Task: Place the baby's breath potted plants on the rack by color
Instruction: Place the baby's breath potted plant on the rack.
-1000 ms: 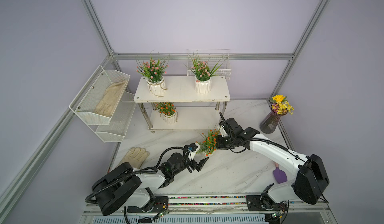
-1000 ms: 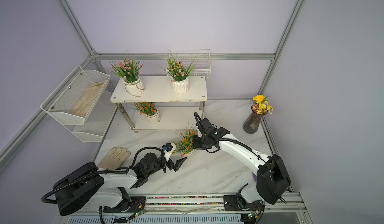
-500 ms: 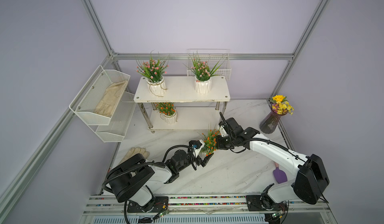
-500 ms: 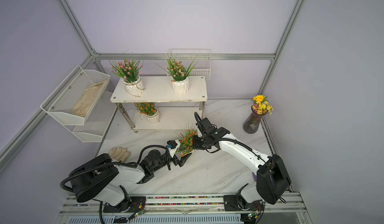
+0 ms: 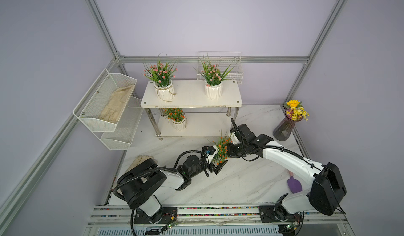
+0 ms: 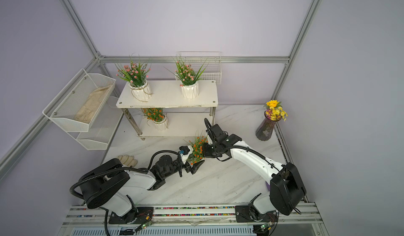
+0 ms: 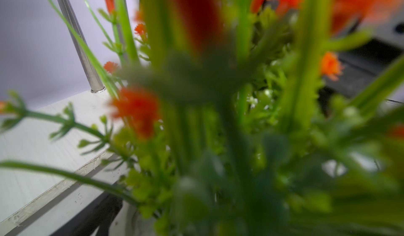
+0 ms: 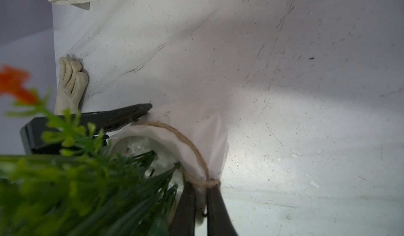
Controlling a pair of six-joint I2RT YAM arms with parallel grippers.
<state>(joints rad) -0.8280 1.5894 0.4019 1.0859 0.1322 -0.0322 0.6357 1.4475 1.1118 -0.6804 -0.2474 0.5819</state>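
Right gripper (image 8: 201, 204) is clamped on the rim of the loose orange plant (image 5: 222, 146), with the pot wall pinched between its black fingers. Left gripper (image 5: 215, 161) is spread wide around the same pot, one finger right against its side. That plant is just in front of the rack (image 5: 192, 97), low over the table (image 5: 240, 180). Can't tell if its base is down.

Up top on the rack there's a pink plant (image 5: 161, 74) on the left and a second pink plant (image 5: 211, 73) on the right. Another orange plant (image 5: 176, 116) sits on the lower board. The pots are white faceted ceramic, and the held one has twine (image 8: 185, 140) tied round it.

The table is scuffed white marble-look. Lilac walls (image 5: 196, 16), aluminium frame (image 5: 218, 59). Mesh baskets (image 5: 105, 101) on the wall hold a cream glove (image 5: 117, 103), and a second glove (image 5: 142, 159) lies on the table. A purple glass vase (image 5: 284, 130) stands far right.
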